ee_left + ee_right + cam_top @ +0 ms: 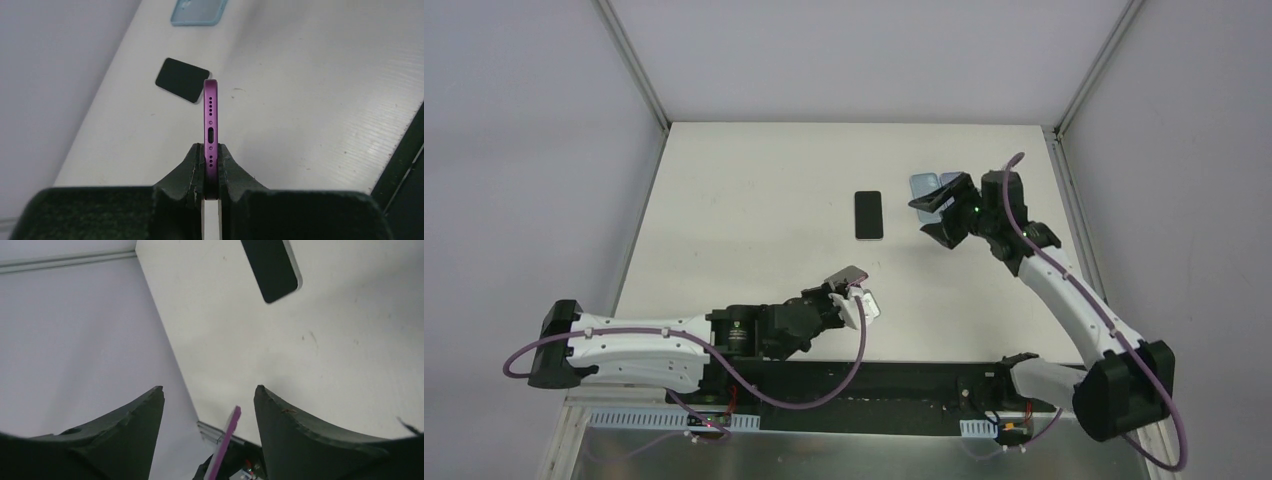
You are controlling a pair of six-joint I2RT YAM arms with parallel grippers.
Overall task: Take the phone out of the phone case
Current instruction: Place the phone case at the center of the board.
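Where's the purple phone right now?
The purple phone is clamped in the left gripper, near the front edge of the table in the top view, with the black phone lying flat beyond it.

No text, label, brand or number is legible on anything.
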